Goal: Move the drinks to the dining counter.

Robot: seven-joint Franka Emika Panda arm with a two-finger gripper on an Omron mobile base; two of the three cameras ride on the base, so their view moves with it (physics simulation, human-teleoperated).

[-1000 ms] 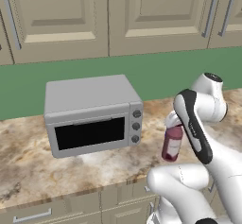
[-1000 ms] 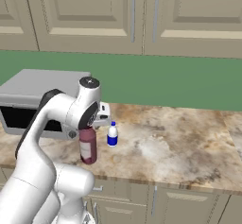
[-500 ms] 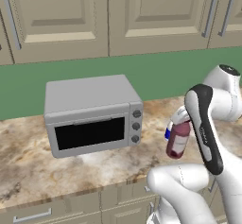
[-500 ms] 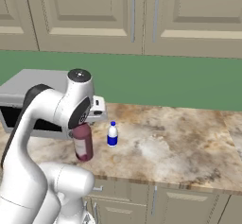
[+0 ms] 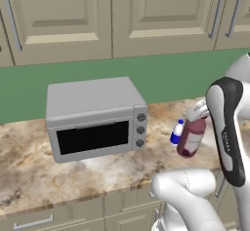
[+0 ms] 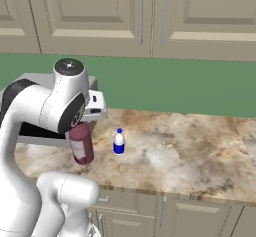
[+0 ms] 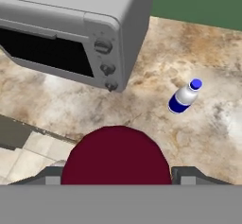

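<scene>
The left base view looks forward and down from behind the arm at the beige-brown marbled stone counter (image 5: 58, 176), with the boxy grey toaster oven (image 5: 93, 118) near its middle. The right base view takes the same counter (image 6: 200, 156) from the other side. The hand view looks steeply down, close, on the oven's (image 7: 71, 24) knob corner and the counter's front edge.

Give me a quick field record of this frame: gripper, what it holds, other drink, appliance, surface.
gripper: gripper closed around the maroon bottle, fingers on either side of it
held: maroon bottle, tilted, lifted off the counter
other drink: white-and-blue bottle, upright on the counter, just beyond the maroon one, not touching it
appliance: grey toaster oven, door shut, three knobs on its right side
surface: marbled counter over beige cabinet drawers
</scene>
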